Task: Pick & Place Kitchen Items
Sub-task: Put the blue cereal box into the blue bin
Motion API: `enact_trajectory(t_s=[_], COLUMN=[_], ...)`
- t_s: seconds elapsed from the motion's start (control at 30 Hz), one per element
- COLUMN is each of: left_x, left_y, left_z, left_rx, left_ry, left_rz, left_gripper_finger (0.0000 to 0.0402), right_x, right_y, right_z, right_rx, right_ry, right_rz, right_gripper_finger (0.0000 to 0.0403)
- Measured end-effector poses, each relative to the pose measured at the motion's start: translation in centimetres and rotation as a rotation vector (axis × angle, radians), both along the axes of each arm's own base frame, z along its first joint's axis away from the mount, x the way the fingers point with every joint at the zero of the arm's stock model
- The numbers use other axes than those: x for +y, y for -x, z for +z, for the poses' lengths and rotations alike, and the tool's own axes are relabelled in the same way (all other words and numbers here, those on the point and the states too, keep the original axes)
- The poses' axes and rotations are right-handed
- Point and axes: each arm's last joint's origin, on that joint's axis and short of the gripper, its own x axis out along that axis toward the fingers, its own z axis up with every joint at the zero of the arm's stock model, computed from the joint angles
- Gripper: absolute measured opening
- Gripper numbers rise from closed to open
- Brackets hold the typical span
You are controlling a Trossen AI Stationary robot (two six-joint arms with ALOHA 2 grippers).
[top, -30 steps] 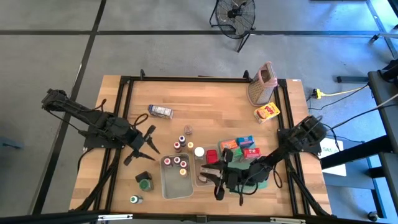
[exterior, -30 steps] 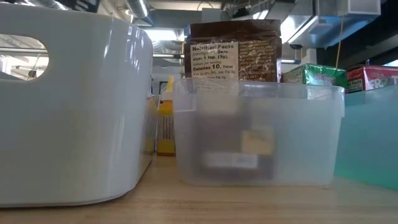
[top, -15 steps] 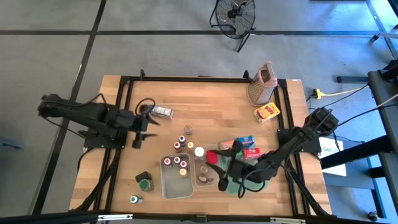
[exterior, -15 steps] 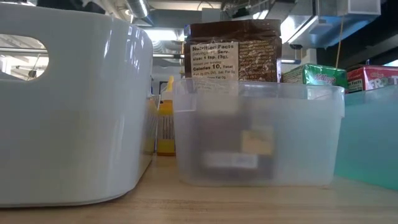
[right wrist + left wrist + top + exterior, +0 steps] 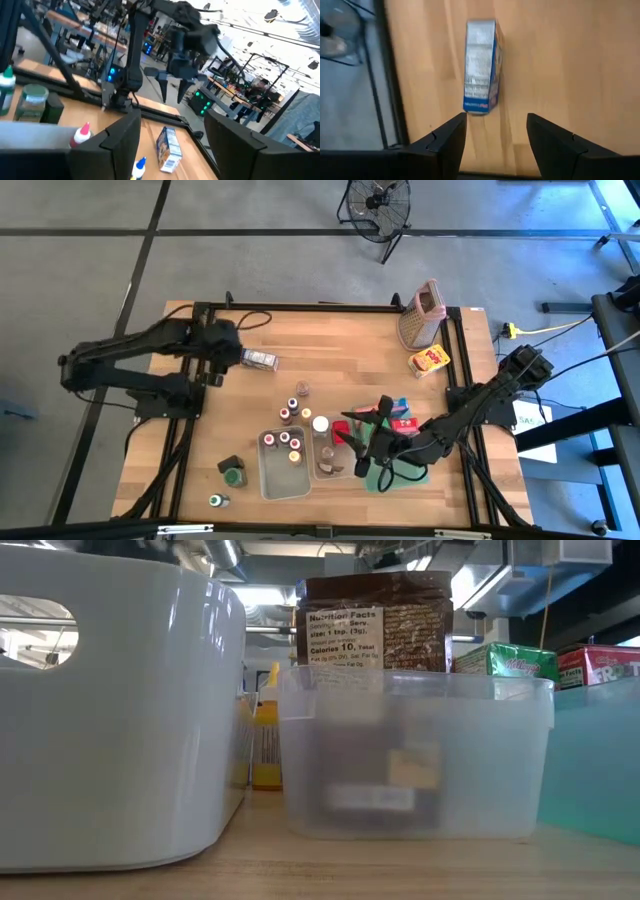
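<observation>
My left gripper (image 5: 495, 131) hangs over the small blue-and-white carton (image 5: 261, 359) lying flat near the bench's far-left corner, fingers apart and empty, the carton just ahead of the tips. To do this well, I judge I should centre the carton between both fingers, drop straight down and pinch its narrow sides. My right gripper (image 5: 361, 442), fingers apart with nothing in them, waits above the clear plastic tubs (image 5: 283, 463) near the front edge, beside the small jars with red caps (image 5: 286, 440). The bench (image 5: 340, 350) is pale wooden planking in a black frame. Beyond: grey floor, a black fan (image 5: 377, 202).
</observation>
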Motion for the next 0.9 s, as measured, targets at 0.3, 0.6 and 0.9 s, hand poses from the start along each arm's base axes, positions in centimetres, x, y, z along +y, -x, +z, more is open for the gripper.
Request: enact_trajectory(t_s=[0.3, 0.6, 0.9], left_x=[2.6, 4.0, 4.1], left_y=[-1.6, -1.7, -1.7], left_z=[-1.5, -1.1, -1.2], left_rx=[0.000, -0.090, -0.062], left_ry=[0.023, -0.021, -0.044], left_rz=[0.008, 0.136, 0.113], left_gripper_finger=[0.0202, 0.0232, 0.0246], right_x=[-0.7, -1.0, -1.0], right_y=[-0.5, -0.5, -0.5], right_z=[-1.0, -1.8, -1.9], right_rx=[0.064, 0.107, 0.111], right_ry=[-0.016, -0.050, -0.050], right_rz=[-0.026, -0.035, -0.028], right_gripper_finger=[0.0220, 0.0220, 0.0220])
